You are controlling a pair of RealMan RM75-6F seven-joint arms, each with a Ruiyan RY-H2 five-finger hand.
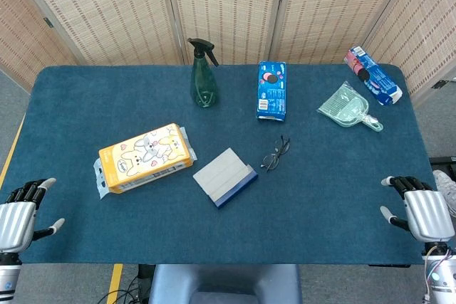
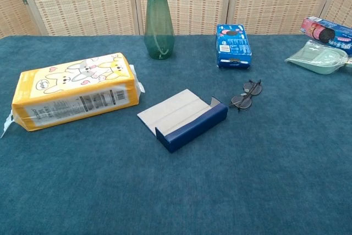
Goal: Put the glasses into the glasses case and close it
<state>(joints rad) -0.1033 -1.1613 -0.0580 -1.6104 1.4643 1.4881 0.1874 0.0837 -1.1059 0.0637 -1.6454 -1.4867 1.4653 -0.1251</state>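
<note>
glasses (image 1: 275, 153) lie just beside open glasses case (image 1: 225, 176), easy to reach | left hand (image 1: 21, 213) and right hand (image 1: 419, 208) wait at table (image 1: 320, 204) edges, fingers apart, holding nothing

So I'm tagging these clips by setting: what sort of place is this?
Probably a robot test station in a lab or office, not a home: a table covered in dark teal cloth, woven folding screens closing it off behind, and unrelated props laid out, such as a green plastic spray bottle and a yellow tissue pack.
</note>
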